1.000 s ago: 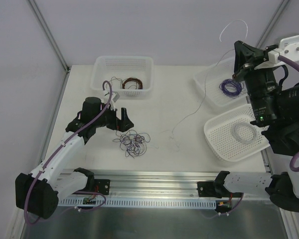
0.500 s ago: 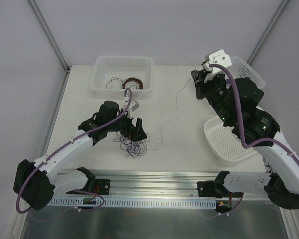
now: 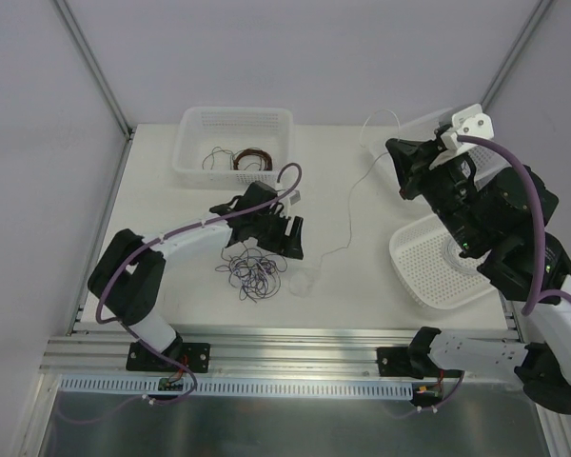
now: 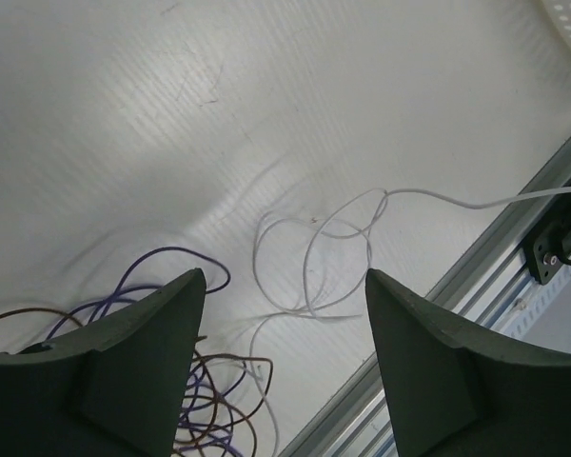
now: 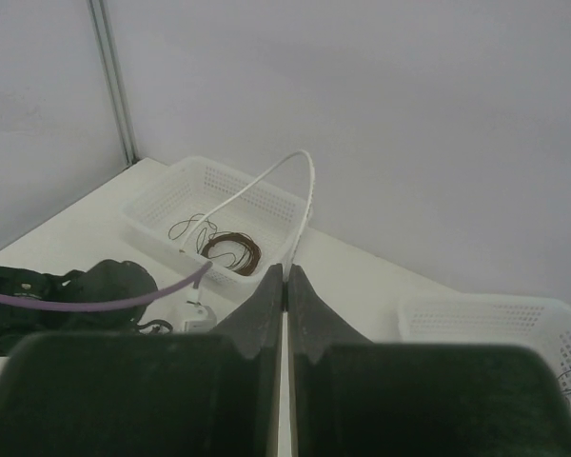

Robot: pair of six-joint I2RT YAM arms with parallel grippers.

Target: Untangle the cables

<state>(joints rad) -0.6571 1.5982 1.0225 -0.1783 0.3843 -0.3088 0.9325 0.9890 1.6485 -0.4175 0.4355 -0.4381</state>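
The cables [image 3: 253, 272] lie as a loose, messy clump of hair-thin purple and dark brown strands on the matt white surface [image 3: 152, 190], near its near-left part. The left end effector [image 4: 284, 278] hangs just right of the clump, its two blunt dark fingers apart with nothing between them. Below the gap, the pale loops of a white wire [image 5: 311, 176] rest on the surface just beside the clump. From there the wire rises in a long, thin curve towards the far right, up to the right end effector [image 5: 285, 271]. That one's flat fingers are pressed together on the wire, which arches stiffly out of the tips. It is raised well above the surface. At the far left stands a rectangular white plastic basket [image 3: 233, 119] with lattice walls, holding a neat red-brown coil [image 3: 252, 158] and some dark loose strands. At the near right sits a shallow perforated white basket [image 3: 419, 276] with rounded corners, partly hidden by the right arm.
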